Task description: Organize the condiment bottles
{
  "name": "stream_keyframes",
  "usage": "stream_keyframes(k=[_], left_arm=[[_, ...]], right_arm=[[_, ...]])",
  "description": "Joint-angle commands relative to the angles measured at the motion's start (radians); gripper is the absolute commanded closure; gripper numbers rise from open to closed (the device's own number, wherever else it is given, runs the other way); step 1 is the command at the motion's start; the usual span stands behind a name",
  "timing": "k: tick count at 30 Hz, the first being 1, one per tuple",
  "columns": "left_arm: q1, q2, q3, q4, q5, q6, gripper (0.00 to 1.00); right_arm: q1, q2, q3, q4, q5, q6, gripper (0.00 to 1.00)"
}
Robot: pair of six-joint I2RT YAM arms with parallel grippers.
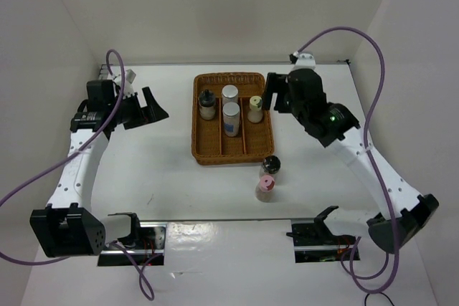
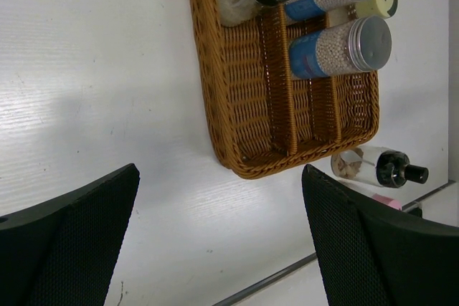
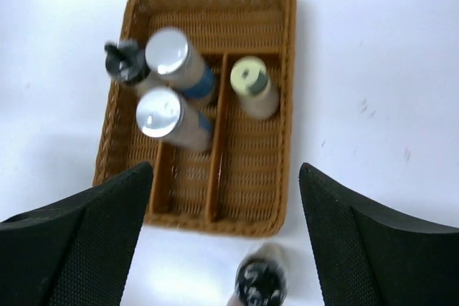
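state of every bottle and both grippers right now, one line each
black-capped bottle: upright, left compartment of the tray
far silver-capped bottle: upright, middle compartment
near silver-capped bottle: upright, middle compartment
yellow-green-capped bottle: upright, right compartment
second black-capped bottle: upright on the table, outside the tray
pink-capped bottle: upright on the table, outside the tray
left gripper: open, empty
right gripper: open, empty

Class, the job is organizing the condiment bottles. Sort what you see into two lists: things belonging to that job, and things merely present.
Belonging: stowed black-capped bottle; far silver-capped bottle; near silver-capped bottle; yellow-green-capped bottle; loose black-capped bottle; pink-capped bottle; wicker tray.
Merely present: purple cables; table.
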State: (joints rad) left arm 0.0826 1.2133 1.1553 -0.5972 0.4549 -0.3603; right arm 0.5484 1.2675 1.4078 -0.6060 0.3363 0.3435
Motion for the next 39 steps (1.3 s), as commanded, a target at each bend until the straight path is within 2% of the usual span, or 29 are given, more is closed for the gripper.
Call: stream_keyframes(k=[1,6,9,15,25,39], left_arm=[[0.005,-0.043,-0.022,0.040,0.039,0.034,0.00],[0.005,-0.075,-0.042,0.040,0.030,0.034,0.00],[0.005,-0.084,-0.051,0.060,0.030,0.015,0.00],[0.005,-0.103,-0.092,0.082,0.030,-0.015,0.00],[0.005,-0.164,-0.135,0.093,0.011,-0.035,0.00],[0.005,-0.193,-0.144,0.093,0.001,-0.035,0.00]], right_arm=[[0.034,-0.003,-0.127,-0.193,0.006,0.121,0.14],[0.059,-0.077,-0.208,-0.338,-0.013,0.305,0.17],[0.082,-0.106,-0.253,-0.350,-0.046,0.337,0.21],[0.111,-0.092,-0.285,-0.350,-0.068,0.348,0.33],[0.131,-0.074,-0.343,-0.328,-0.097,0.330,0.35],[0.150,-0.016,-0.362,-0.279,-0.097,0.321,0.49]])
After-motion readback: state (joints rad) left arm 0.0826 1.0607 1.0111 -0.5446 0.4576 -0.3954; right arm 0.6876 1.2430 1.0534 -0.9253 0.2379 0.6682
